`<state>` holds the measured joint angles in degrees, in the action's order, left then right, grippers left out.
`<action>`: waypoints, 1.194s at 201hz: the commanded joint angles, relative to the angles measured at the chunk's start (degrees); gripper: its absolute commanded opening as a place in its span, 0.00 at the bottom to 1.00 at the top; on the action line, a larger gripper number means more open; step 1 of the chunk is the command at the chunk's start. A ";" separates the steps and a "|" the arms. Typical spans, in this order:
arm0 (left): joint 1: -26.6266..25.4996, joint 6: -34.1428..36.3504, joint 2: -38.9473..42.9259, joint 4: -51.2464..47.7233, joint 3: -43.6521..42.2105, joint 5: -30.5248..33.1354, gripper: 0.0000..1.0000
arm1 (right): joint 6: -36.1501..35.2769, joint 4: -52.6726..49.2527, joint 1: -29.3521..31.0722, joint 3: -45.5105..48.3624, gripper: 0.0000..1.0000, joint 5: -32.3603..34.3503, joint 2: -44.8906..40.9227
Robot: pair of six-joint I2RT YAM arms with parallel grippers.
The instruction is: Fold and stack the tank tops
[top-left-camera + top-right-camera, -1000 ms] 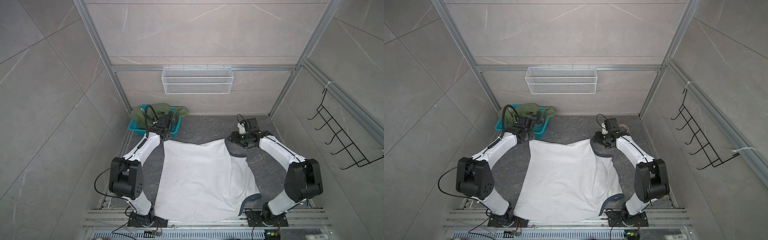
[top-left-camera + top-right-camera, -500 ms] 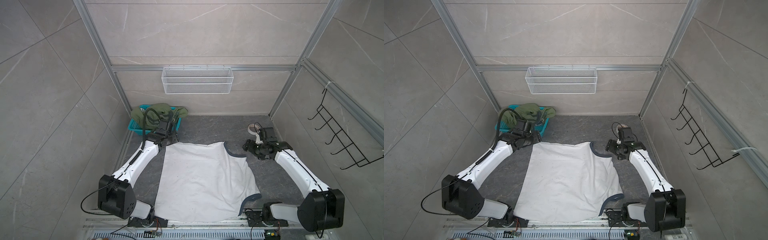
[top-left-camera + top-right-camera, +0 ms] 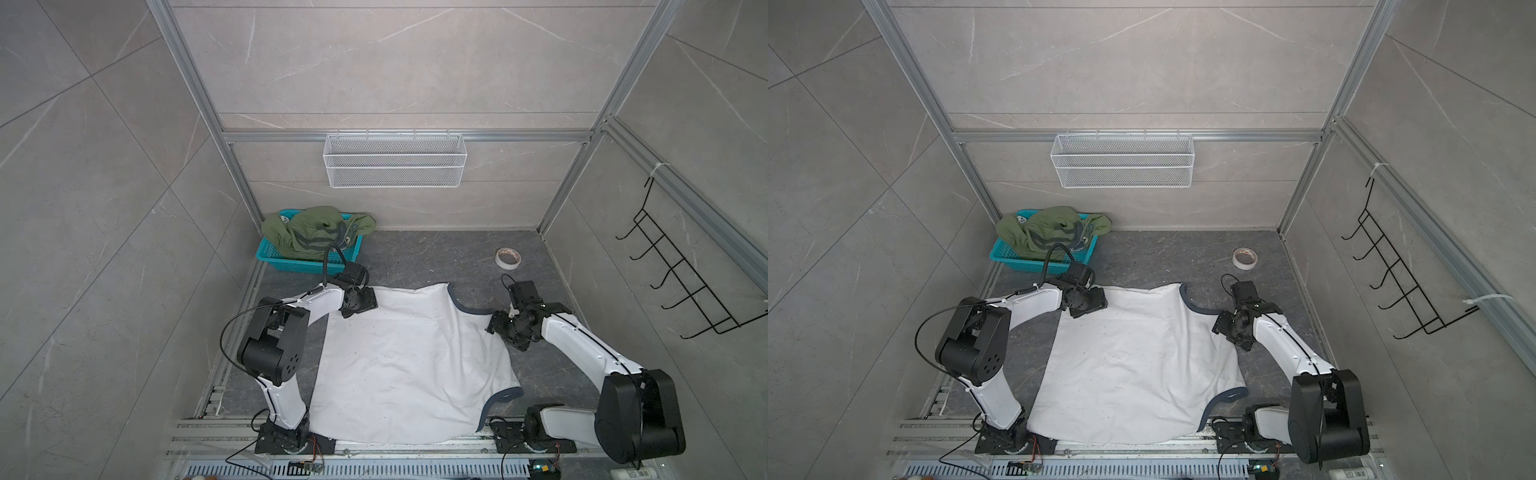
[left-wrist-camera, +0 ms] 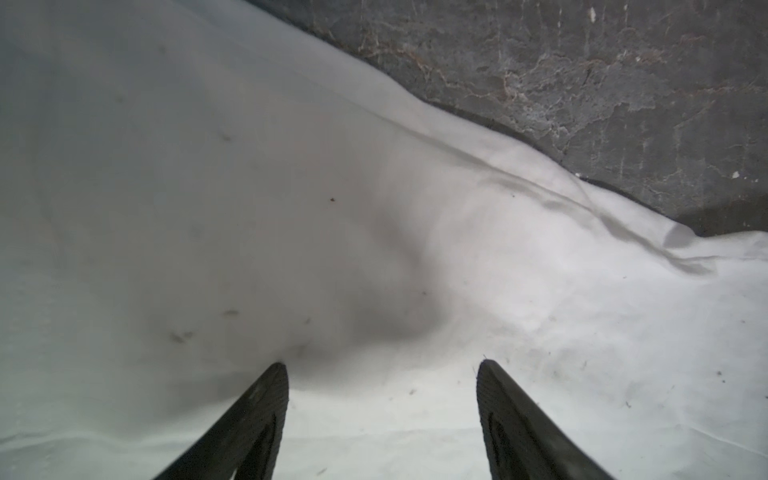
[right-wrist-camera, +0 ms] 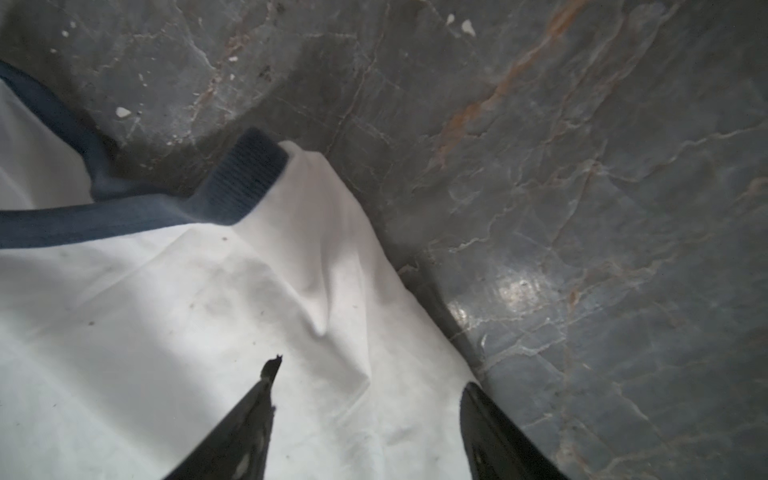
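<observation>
The white tank top (image 3: 407, 361) (image 3: 1133, 365) lies spread flat on the dark floor, navy trim along its right side. My left gripper (image 3: 368, 303) (image 3: 1096, 305) hovers over its far left corner. In the left wrist view the left gripper (image 4: 382, 365) is open above bare white cloth (image 4: 249, 187). My right gripper (image 3: 494, 326) (image 3: 1219, 326) sits at the cloth's right edge beside the navy trim (image 5: 245, 183). In the right wrist view the right gripper (image 5: 370, 374) is open, with nothing pinched. The olive green tank top (image 3: 316, 232) (image 3: 1050, 228) lies crumpled in the basket.
A teal plastic basket (image 3: 282, 259) (image 3: 1017, 259) stands at the back left corner. A roll of tape (image 3: 508, 257) (image 3: 1245, 258) lies at the back right. A white wire shelf (image 3: 395, 160) hangs on the back wall and a black hook rack (image 3: 681, 282) on the right wall.
Both grippers have drawn back toward the near side from the far edge. The left jaws have opened wider. The white top's far edge now lies flat.
</observation>
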<state>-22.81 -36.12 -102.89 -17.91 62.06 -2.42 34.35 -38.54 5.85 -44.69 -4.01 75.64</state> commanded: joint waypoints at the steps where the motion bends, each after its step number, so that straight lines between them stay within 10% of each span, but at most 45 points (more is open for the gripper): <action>1: 1.85 -3.15 -0.98 1.23 -2.74 3.32 0.75 | 1.07 0.93 -0.18 1.37 0.68 2.33 2.09; 88: 10.79 -3.90 6.47 1.90 -12.45 8.83 0.77 | 1.55 6.65 3.86 2.81 0.51 -4.36 7.13; 240: 14.90 -0.65 8.77 -0.84 -11.73 9.54 0.78 | 6.97 -3.84 7.81 6.86 0.71 0.66 -5.48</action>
<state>-8.10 -37.34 -94.63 -15.84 50.63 6.37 37.98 -37.54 12.47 -40.23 -3.27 75.24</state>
